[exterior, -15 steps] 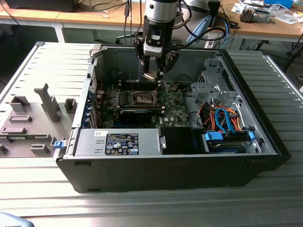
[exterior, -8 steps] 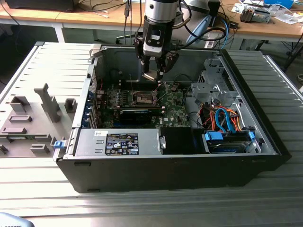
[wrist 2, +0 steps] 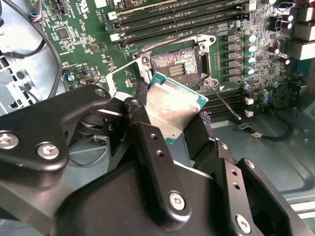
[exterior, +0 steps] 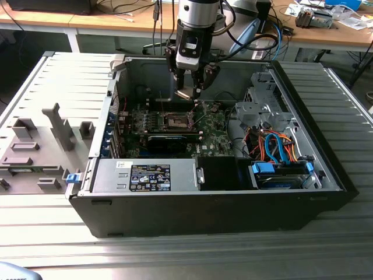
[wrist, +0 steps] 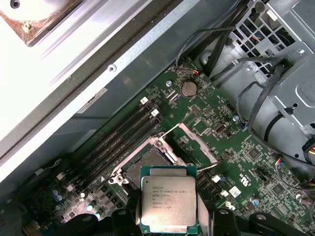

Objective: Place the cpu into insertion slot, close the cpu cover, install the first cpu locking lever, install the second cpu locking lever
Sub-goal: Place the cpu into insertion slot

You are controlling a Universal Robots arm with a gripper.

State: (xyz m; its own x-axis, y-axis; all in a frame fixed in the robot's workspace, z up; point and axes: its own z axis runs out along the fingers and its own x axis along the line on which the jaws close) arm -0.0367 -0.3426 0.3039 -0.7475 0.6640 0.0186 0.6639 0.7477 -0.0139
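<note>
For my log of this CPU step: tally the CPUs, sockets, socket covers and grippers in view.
cpu: 1
insertion slot: 1
cpu cover: 1
gripper: 1, holding the cpu
Total: 4

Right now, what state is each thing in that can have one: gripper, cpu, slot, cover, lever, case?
gripper: shut on the cpu.
cpu: held by its edges above the board, not yet seated.
insertion slot: empty, pin field bare.
cpu cover: swung open.
locking lever: unlatched, sticking out from the socket.
computer case: side open.
</note>
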